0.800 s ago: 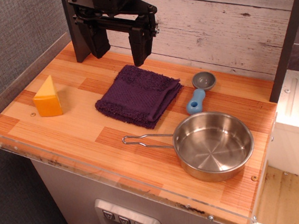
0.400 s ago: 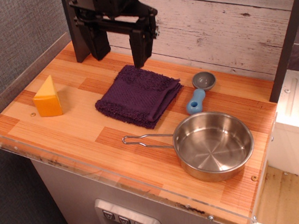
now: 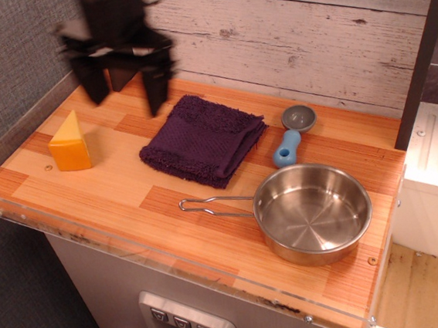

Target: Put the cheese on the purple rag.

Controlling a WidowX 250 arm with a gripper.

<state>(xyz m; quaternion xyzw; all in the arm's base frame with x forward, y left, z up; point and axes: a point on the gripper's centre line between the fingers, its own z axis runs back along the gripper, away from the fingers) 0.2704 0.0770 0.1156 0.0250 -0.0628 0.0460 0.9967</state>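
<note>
The cheese, a yellow-orange wedge with a paler top face, stands on the left side of the wooden counter. The purple rag, a folded dark terry cloth, lies in the middle of the counter to the right of the cheese. My black gripper hangs above the counter at the back left, between the cheese and the rag and behind both. It is motion-blurred. Its two fingers are spread apart and hold nothing.
A steel pan with a wire handle sits at the front right. A blue and grey scoop lies right of the rag. A whitewashed plank wall runs along the back, a grey wall on the left, a dark post at the right.
The gripper has moved to the left, from above the rag's back edge to a spot closer to the cheese. Its fingers stay open. Nothing on the counter has moved.
</note>
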